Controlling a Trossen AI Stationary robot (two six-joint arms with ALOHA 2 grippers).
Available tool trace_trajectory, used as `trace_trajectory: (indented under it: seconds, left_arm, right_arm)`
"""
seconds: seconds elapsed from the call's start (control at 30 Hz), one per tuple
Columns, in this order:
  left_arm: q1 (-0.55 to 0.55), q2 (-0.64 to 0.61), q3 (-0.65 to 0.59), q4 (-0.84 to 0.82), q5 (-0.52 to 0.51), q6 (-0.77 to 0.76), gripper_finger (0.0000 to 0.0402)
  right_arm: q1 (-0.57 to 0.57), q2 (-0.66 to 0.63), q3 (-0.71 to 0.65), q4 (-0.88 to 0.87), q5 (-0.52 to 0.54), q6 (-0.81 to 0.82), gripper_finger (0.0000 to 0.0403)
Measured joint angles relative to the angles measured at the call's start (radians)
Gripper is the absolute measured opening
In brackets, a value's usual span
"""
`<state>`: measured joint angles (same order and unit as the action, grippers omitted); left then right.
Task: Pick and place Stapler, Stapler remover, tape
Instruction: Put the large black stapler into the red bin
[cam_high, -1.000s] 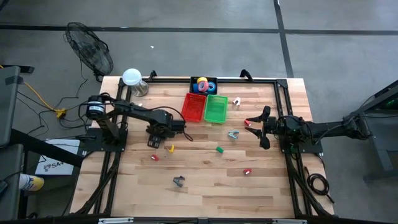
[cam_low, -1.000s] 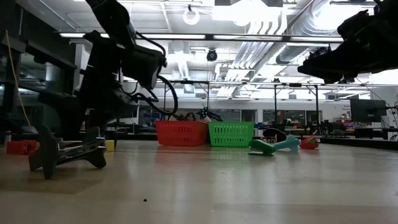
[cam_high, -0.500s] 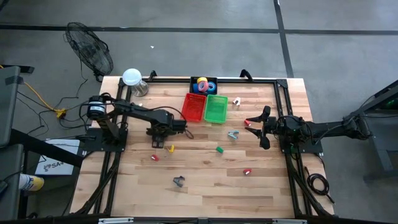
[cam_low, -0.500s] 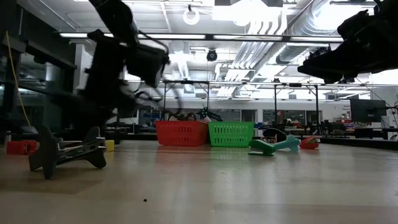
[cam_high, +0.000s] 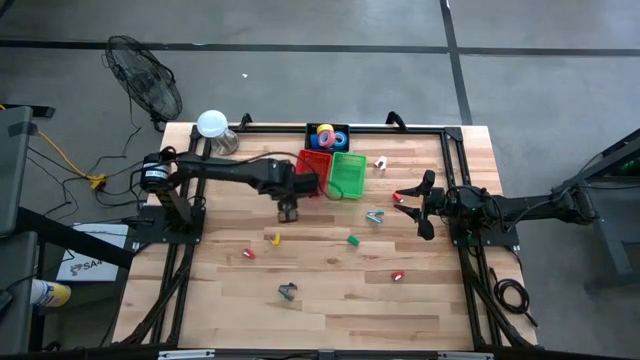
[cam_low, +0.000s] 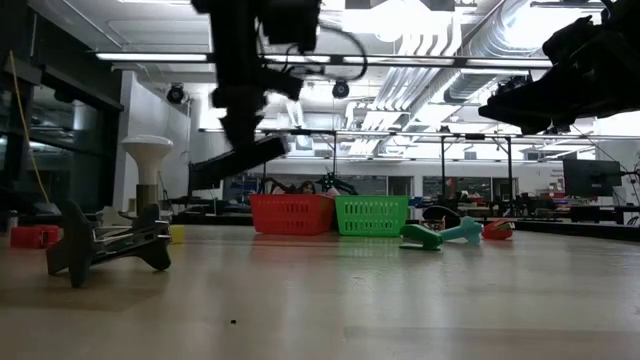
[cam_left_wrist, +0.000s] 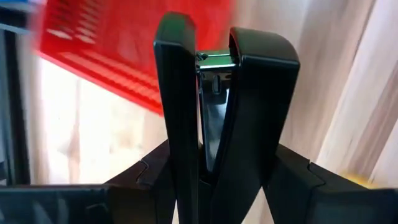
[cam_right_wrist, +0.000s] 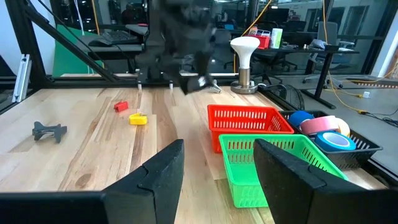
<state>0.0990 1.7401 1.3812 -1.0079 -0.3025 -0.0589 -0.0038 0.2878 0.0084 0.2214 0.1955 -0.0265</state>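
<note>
The black stapler (cam_high: 289, 211) hangs in the air just short of the red basket (cam_high: 311, 172), with my left gripper (cam_high: 288, 200) shut on it. In the low view the stapler (cam_low: 238, 160) slants below that gripper (cam_low: 243, 105). The tape rolls (cam_high: 327, 137) lie in a black tray at the far edge. A dark stapler remover (cam_high: 287, 291) rests on the wood near the front, and a teal one (cam_high: 374, 216) lies mid-table. My right gripper (cam_high: 414, 205) waits open at the table's right side. My left gripper pinches the stapler between its two fingers, one finger (cam_left_wrist: 146, 180) on each of its two opposite long faces (cam_left_wrist: 177, 149). The fingers come steeply from above and lie across it. The stapler is lifted clear of the table and tilted, one end (cam_low: 198, 180) lower than the other.
A green basket (cam_high: 347, 175) stands beside the red one. Small red, yellow and green pieces (cam_high: 275, 238) are scattered on the wood. A white mushroom-shaped stand (cam_high: 212, 125) is at the far left corner. Black frame rails run along the table's left and right sides.
My left gripper has risen and swung toward the table's right, up to the red basket, rolling its wrist on the way. The stapler has come up off the wood with it and now hangs clear and tilted.
</note>
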Motion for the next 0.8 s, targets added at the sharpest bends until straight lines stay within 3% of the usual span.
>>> trace_trajectory:
  seconds: [0.3,0.6,0.8]
  left_arm:
    - [0.127,-0.001,0.119,0.155,0.065,-0.452,0.0176]
    - [0.290,0.016,0.121,0.228,0.235,-0.557,0.0176]
    - [0.326,0.053,0.122,0.262,0.298,-0.592,0.0176]
  right_arm:
    - [0.000,0.000,0.000,0.000,0.000,0.000,0.0185]
    - [0.000,0.000,0.000,0.000,0.000,0.000,0.0185]
    - [0.000,0.000,0.000,0.000,0.000,0.000,0.0185]
